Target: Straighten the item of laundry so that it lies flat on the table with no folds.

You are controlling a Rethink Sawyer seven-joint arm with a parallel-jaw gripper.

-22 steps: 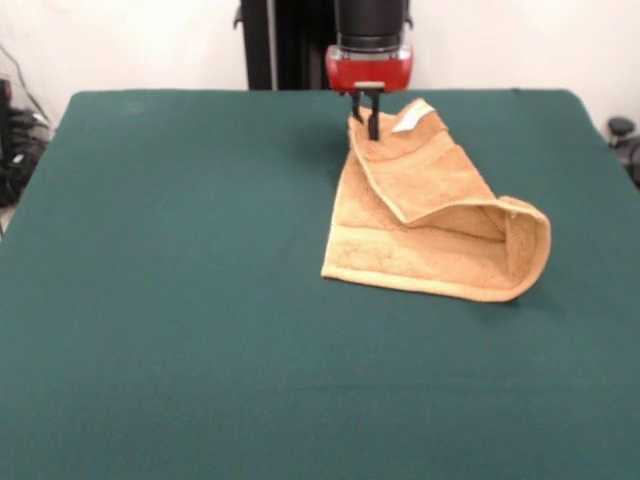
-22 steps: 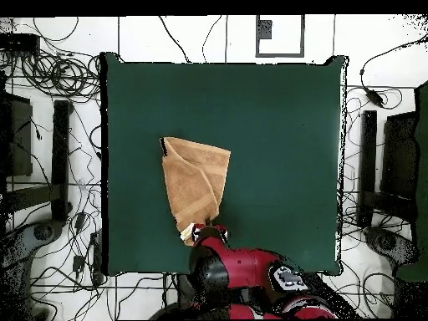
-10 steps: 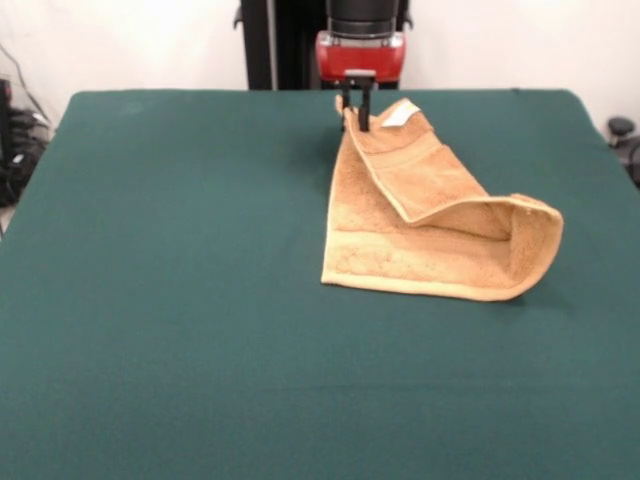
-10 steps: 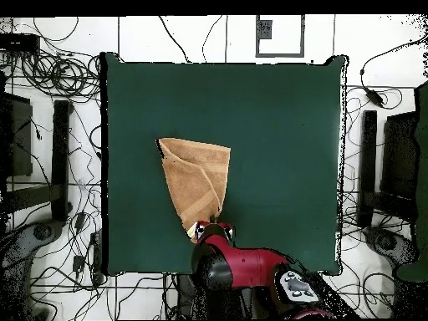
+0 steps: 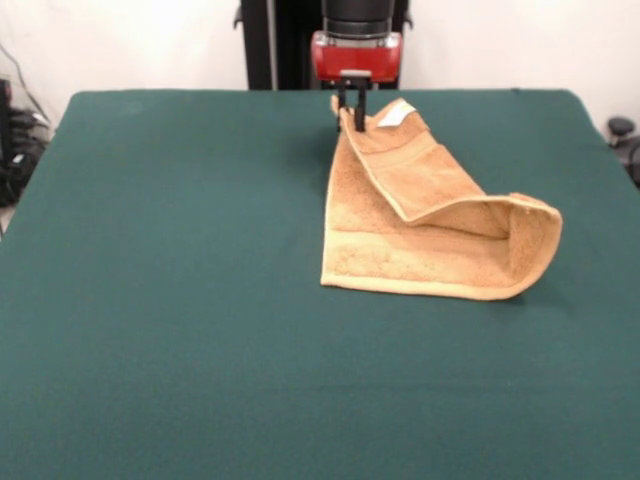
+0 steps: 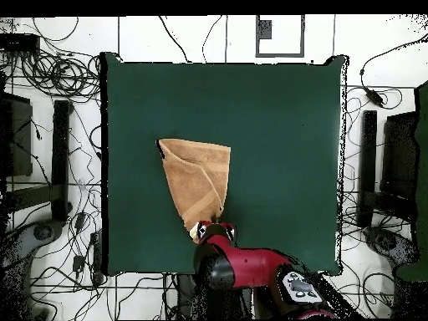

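- Laundry first: we see the orange-tan towel (image 5: 420, 225) lying on the green table (image 5: 180, 300), on the half of it nearest the robot and, from the front, a little right of centre.
- We see it is not flat. One corner is lifted at the far end, and from there the cloth fans out into a rough triangle that widens toward the camera.
- We find the gripper (image 5: 352, 112) at that raised corner, its two dark fingers (image 5: 359, 110) close together and pinching the towel's edge; they clamp cloth, not air.
- We spot a small white tag (image 5: 393, 116) just beside the pinched spot, on the upper layer.
- We note an upper layer folded diagonally over the lower one, its hemmed edge running from the gripper down toward the right.
- We see the right end curl up into an open, rounded loop standing off the table, while the near edge lies straight and flat on the felt.
- From overhead, we see the towel (image 6: 197, 185) left of the table's (image 6: 284, 150) middle, its narrow end at the gripper (image 6: 211, 229) close to the bottom edge, with the red arm (image 6: 251, 269) reaching in there.
- Around the table we see cables (image 6: 50, 75) strewn over the floor.
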